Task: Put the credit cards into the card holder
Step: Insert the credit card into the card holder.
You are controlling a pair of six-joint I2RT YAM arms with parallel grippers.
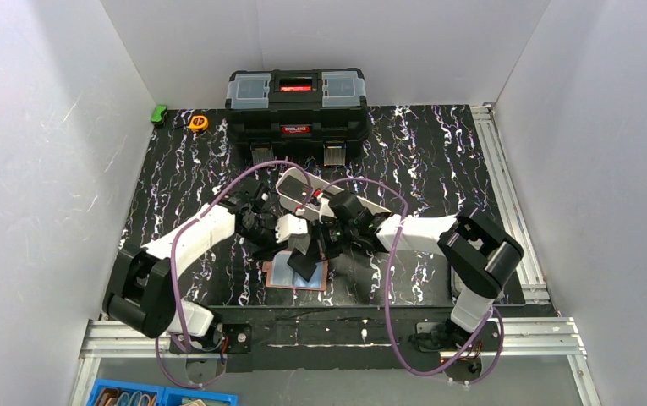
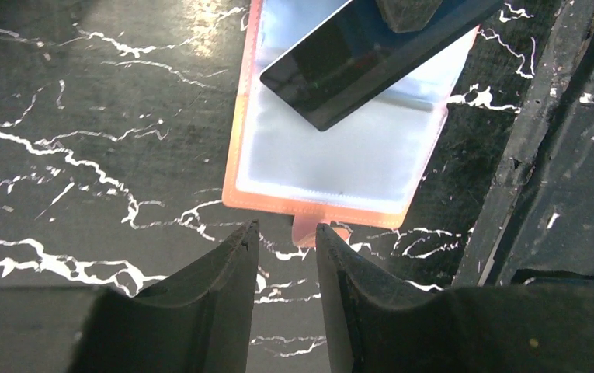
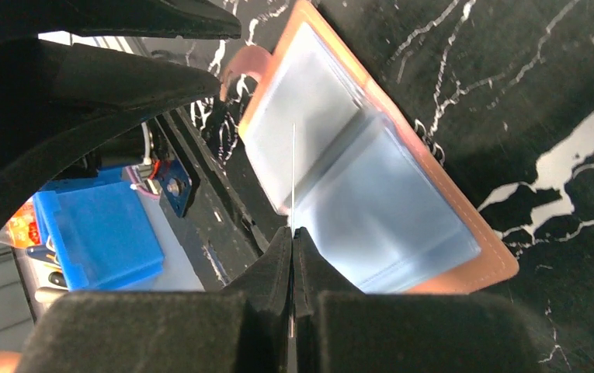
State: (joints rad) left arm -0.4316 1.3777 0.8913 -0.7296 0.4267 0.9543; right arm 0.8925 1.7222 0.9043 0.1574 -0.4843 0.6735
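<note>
The card holder lies open and flat on the black marbled table near the front edge, with a tan-pink border and clear sleeves. It also shows in the left wrist view and the right wrist view. My right gripper is shut on a thin card, seen edge-on and held over the holder's sleeves. From the left wrist the card looks dark and glossy. My left gripper is open and empty, its tips just short of the snap tab.
A black toolbox stands at the back, with a yellow tape measure and a green object to its left. A white oval tray lies behind the grippers. Blue bins sit below the front rail.
</note>
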